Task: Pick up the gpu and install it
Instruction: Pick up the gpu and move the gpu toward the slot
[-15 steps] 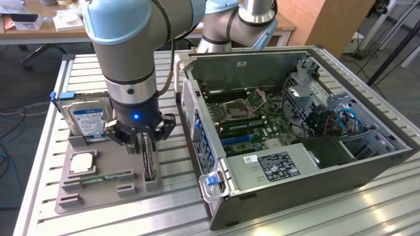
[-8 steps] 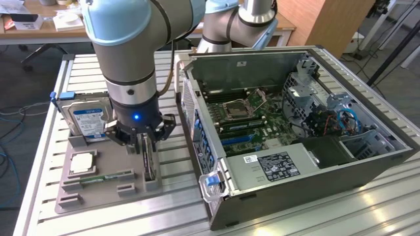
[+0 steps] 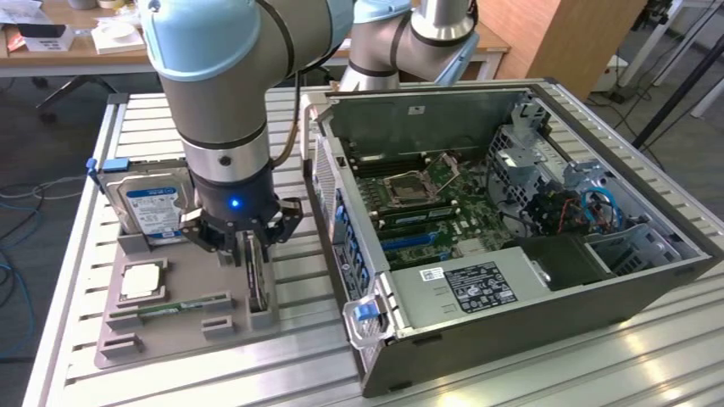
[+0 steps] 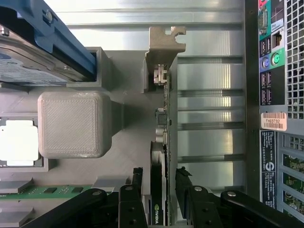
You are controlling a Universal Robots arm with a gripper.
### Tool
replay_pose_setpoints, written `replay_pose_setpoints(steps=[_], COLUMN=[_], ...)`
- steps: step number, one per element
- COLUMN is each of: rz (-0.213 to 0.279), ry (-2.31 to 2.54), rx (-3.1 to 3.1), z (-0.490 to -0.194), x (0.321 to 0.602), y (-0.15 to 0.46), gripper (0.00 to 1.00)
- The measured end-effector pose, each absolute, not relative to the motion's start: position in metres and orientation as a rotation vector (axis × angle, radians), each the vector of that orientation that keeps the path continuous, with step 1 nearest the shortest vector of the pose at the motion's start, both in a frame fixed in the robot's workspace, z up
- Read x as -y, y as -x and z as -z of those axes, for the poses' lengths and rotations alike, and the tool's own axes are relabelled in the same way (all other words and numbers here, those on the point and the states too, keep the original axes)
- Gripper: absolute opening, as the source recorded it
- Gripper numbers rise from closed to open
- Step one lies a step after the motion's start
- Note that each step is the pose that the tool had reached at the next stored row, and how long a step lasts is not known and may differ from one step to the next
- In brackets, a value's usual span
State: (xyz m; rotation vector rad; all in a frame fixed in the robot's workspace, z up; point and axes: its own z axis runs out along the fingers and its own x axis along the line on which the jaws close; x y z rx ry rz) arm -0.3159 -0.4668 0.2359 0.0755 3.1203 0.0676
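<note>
The gpu [image 3: 258, 280] stands on edge in a slot of the grey holder tray [image 3: 181, 339], at the tray's side nearest the computer case. In the wrist view the gpu [image 4: 161, 137] appears edge-on as a thin dark card, with its silvery end bracket [image 4: 164, 45] at the end away from the fingers. My gripper [image 3: 251, 248] hangs straight down over the card. My gripper [image 4: 159, 178] is open, with one black finger [image 4: 137, 178] on each side of the card and a small gap showing on both sides. The card still rests in its slot.
On the tray stand a silver hard drive [image 3: 153, 208] with a blue-white label, a square processor chip [image 3: 142, 280] and a narrow green memory stick [image 3: 169, 309]. The open computer case [image 3: 374, 339] lies close on the exterior view's right, motherboard exposed. Everything sits on a slatted aluminium table [image 3: 305, 373].
</note>
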Motion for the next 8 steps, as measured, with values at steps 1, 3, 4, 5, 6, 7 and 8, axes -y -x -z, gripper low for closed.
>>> replay_pose_setpoints(steps=[1, 3, 4, 5, 6, 7, 8], rz=[-0.068, -0.068, -0.068, -0.068, -0.068, -0.067, -0.068], ry=[-0.076, -0.076, -0.076, -0.076, -0.076, -0.076, -0.076], rx=[-3.12, -3.12, -3.12, -3.12, -3.12, -3.12, -3.12], z=[-0.2358, -0.2345, -0.2343, -0.2343, -0.2343, -0.2343, -0.2342], x=[0.4668, 0.4667, 0.4667, 0.4667, 0.4667, 0.4667, 0.4667], y=[0.316, 0.316, 0.3161, 0.3161, 0.3161, 0.3161, 0.3161], gripper=[0.41, 0.41, 0.41, 0.41, 0.41, 0.41, 0.41])
